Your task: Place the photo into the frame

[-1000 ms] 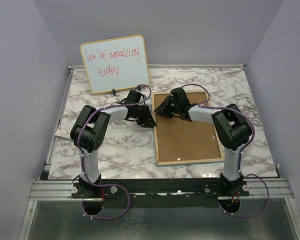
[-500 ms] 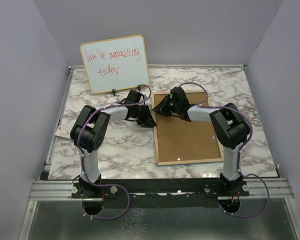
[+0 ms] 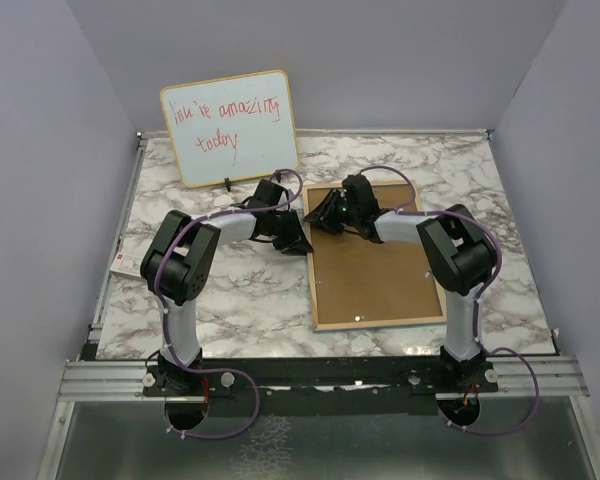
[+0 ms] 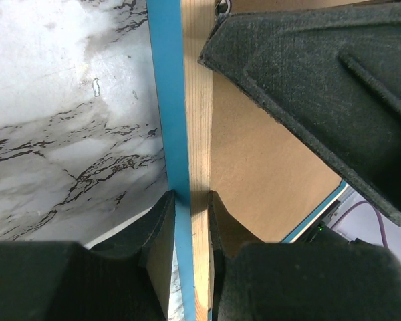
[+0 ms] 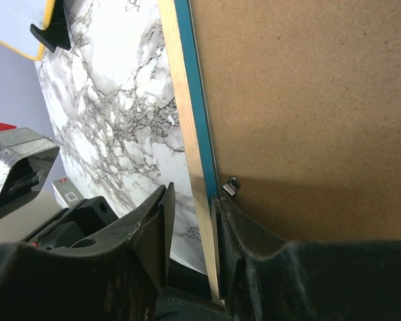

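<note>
The frame [image 3: 380, 323] lies back-up on the marble table, with a light wood rim and a plain brown backing board [image 3: 375, 270] filling it. The photo is not in view. My left gripper [image 3: 302, 243] is shut on the frame's left rail near its middle; in the left wrist view [image 4: 190, 200] both pads press the blue and wood edge [image 4: 187, 100]. My right gripper [image 3: 325, 215] straddles the same rail nearer the far corner. In the right wrist view [image 5: 192, 200] one finger touches the blue edge [image 5: 199, 134] and the other stands off with a gap.
A whiteboard [image 3: 230, 125] with red handwriting stands at the back left. A small white card [image 3: 123, 264] lies at the table's left edge. A metal turn clip [image 5: 231, 186] sits on the backing board by my right finger. Purple walls close in three sides.
My right gripper has shifted slightly toward the frame's far corner. The left arm and the frame have barely moved.
</note>
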